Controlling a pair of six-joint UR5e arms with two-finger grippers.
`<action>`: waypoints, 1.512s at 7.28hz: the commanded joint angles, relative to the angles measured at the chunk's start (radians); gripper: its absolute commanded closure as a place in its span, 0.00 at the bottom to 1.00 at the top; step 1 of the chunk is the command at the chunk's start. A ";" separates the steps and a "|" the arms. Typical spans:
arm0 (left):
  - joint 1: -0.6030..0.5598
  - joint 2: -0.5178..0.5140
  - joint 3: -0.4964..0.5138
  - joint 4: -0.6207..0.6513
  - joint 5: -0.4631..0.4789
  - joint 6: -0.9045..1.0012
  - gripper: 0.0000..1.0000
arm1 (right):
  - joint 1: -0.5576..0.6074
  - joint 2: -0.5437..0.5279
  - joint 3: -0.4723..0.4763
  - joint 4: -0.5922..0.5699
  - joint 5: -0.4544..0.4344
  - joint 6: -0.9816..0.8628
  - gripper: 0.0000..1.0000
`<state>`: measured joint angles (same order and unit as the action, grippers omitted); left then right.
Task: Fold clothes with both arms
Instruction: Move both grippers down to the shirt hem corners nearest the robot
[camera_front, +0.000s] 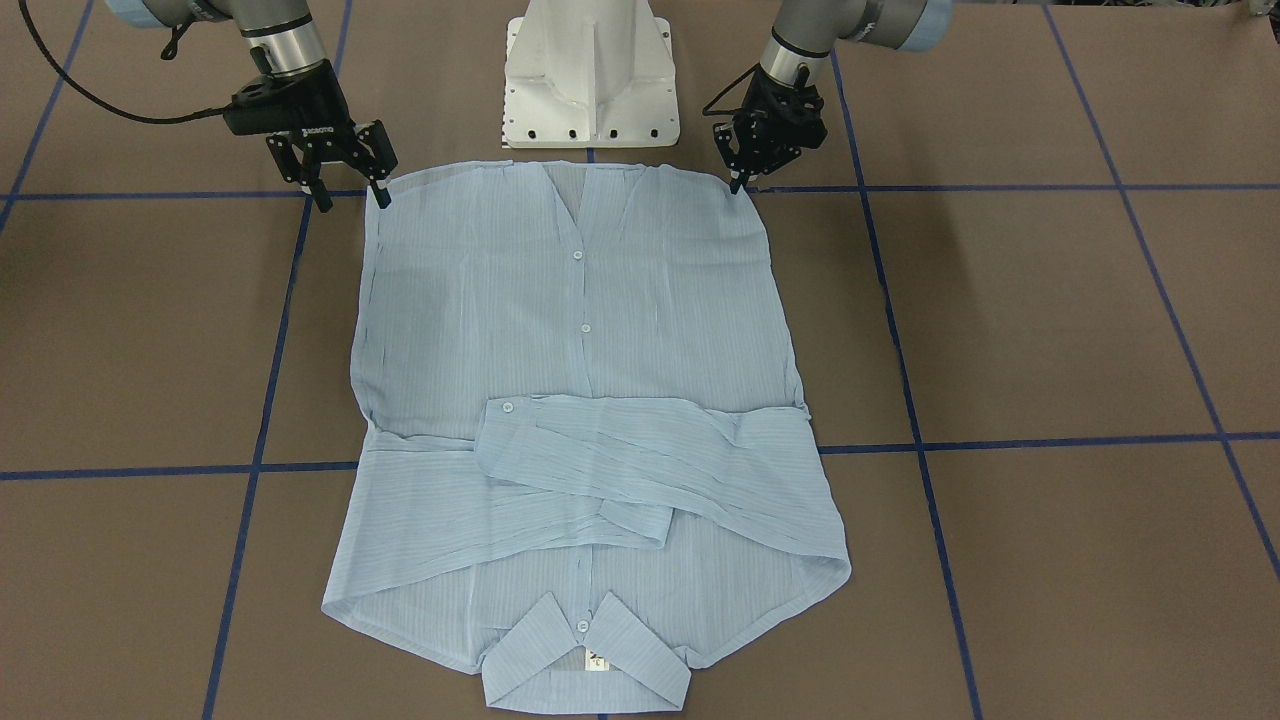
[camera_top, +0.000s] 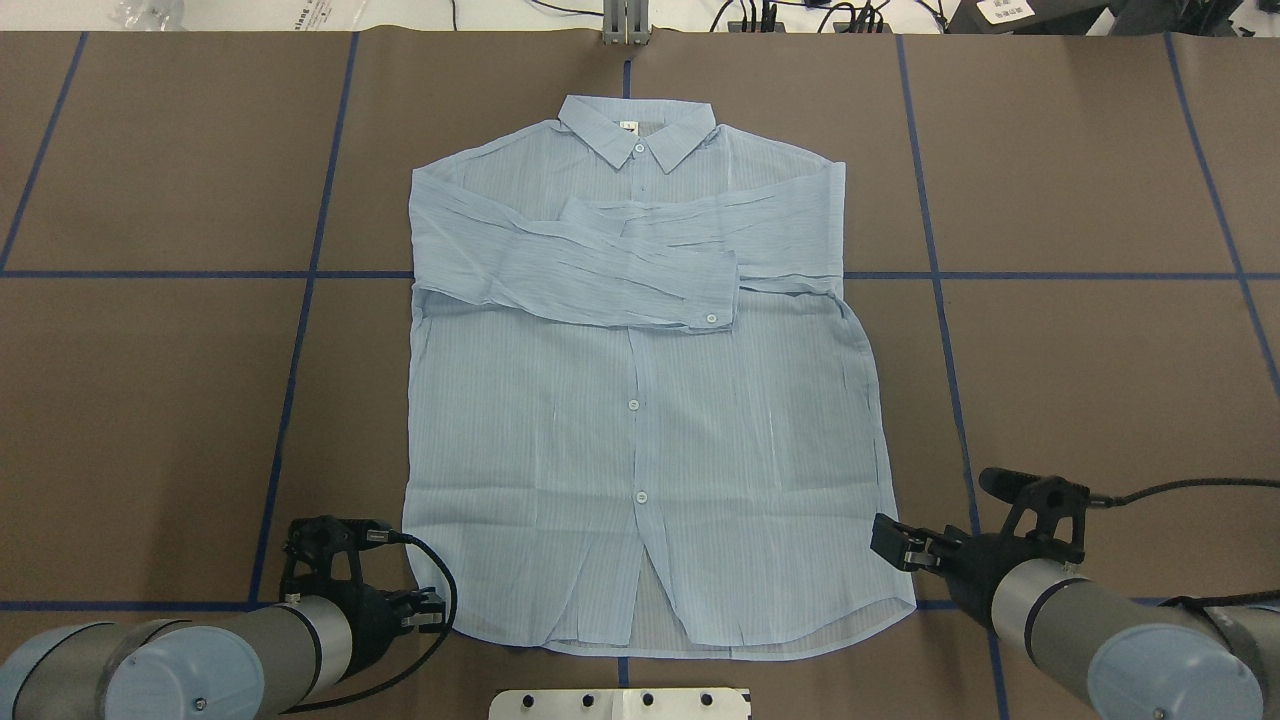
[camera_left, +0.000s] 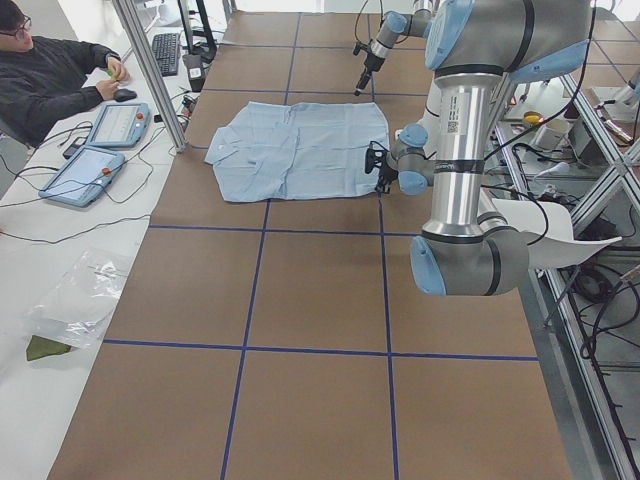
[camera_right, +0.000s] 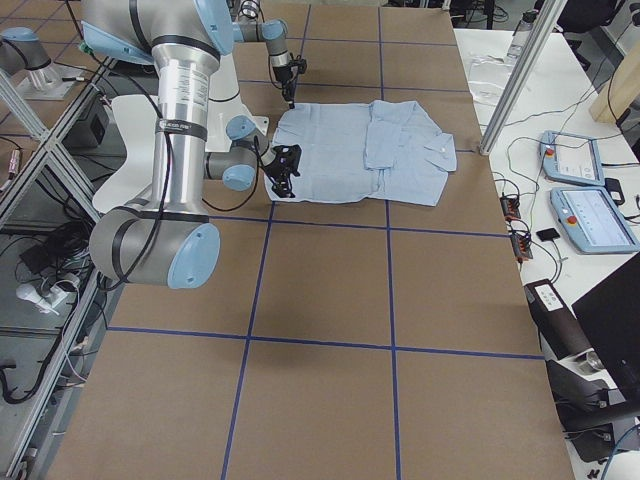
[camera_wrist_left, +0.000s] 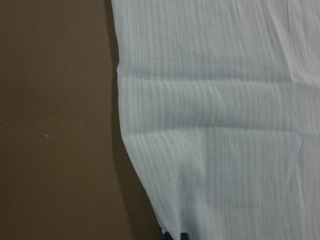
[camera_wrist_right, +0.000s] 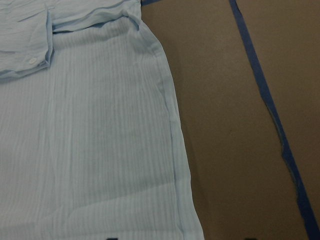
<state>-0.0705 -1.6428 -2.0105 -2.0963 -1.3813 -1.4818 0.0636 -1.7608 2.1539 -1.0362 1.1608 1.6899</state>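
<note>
While the left gripper has its fingers pressed close on one hem corner of the single shirt, the right gripper is spread, one finger on either side of the other hem corner. The shirt lies flat and front up, hem toward the white pedestal base and collar away. Its two sleeves are crossed over the chest. Bare brown table with blue tape lines lies open on every side.

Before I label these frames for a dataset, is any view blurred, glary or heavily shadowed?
Left wrist view: soft focus, thin light-blue striped shirt washed pale; right wrist view: sharper, stripes readable; front-facing view: even light, only soft shadows on the brown tabletop.
</note>
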 joint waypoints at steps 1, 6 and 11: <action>0.001 -0.002 -0.001 -0.001 0.025 0.000 1.00 | -0.079 -0.002 0.001 -0.094 -0.049 0.069 0.41; 0.002 -0.002 -0.002 -0.002 0.036 0.000 1.00 | -0.153 -0.002 -0.003 -0.151 -0.087 0.097 0.49; 0.000 0.000 -0.002 -0.004 0.034 0.000 1.00 | -0.163 0.009 -0.032 -0.151 -0.107 0.096 0.51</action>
<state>-0.0702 -1.6431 -2.0119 -2.0995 -1.3468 -1.4818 -0.0971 -1.7528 2.1281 -1.1868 1.0589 1.7861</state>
